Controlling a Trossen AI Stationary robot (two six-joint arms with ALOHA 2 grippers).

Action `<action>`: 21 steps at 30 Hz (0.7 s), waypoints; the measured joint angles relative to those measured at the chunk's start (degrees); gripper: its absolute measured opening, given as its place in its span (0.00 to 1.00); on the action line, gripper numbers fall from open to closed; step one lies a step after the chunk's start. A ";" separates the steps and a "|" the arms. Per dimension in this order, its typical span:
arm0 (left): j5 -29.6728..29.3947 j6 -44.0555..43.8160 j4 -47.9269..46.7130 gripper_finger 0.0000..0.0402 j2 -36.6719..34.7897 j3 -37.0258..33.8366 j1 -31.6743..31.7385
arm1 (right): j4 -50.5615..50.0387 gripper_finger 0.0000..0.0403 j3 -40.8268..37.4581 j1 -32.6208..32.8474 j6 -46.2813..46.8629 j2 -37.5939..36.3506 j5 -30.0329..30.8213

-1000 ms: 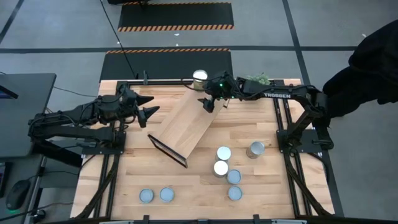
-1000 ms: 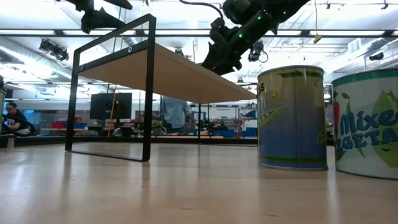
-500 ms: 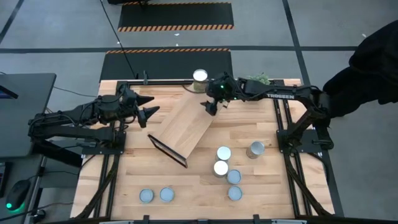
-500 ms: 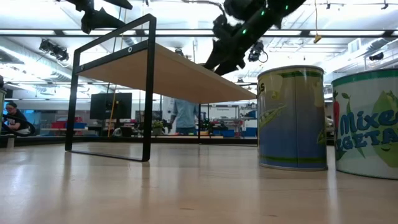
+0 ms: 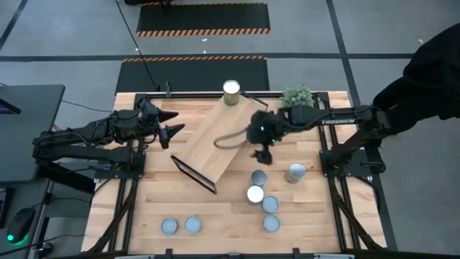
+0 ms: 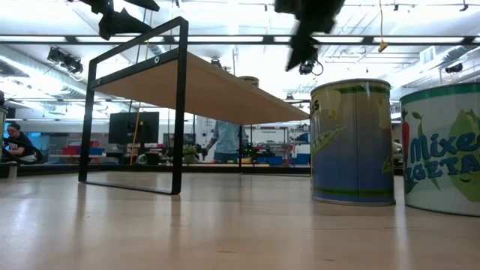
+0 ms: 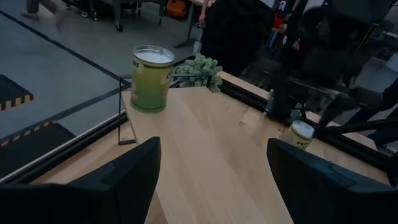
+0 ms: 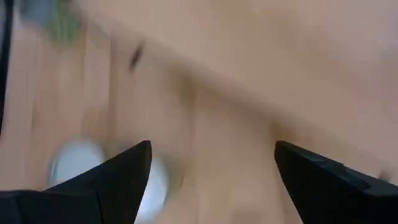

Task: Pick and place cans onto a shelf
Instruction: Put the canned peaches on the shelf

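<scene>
A large workshop with a grey floor and black-and-orange hazard stripes surrounds a light wooden table (image 5: 180, 208). Seen from table height, the room behind holds ceiling strip lights, desks and a few people standing or sitting far off.

On the table stands the shelf (image 5: 215, 144), a long pale wood board on thin black frame legs, set at an angle from the near left to the far right. One can (image 5: 231, 89) stands upright on its far end, well to the left of a small green plant (image 5: 296, 95) at the table's far edge.

The remaining cans stand on the table itself. A cluster of four (image 5: 259, 193) sits near and to the right of the shelf, with one more can (image 5: 295, 173) further right. Two cans (image 5: 181, 226) stand side by side at the near left edge.

The right gripper (image 5: 260, 151) hangs above the table between the shelf and the cluster, fingers spread apart and holding nothing. The left gripper (image 5: 175, 132) waits to the left of the shelf, its fingers also apart and empty, pointing toward the board.
</scene>
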 joint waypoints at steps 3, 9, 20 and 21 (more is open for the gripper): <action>0.75 -0.02 -0.01 0.75 0.00 0.00 0.00 | -7.12 0.86 -1.46 2.64 2.42 -1.63 -0.06; 1.62 0.00 -0.02 0.75 -0.02 0.00 0.00 | -10.75 0.86 -8.69 6.36 13.33 -9.47 1.03; 1.60 -0.02 -0.02 0.75 -0.02 0.00 0.00 | -13.87 0.94 -19.59 9.96 37.43 -16.14 9.63; 1.62 -0.02 -0.02 0.75 -0.02 0.00 0.00 | -14.77 0.95 -19.95 10.22 39.75 -15.77 10.00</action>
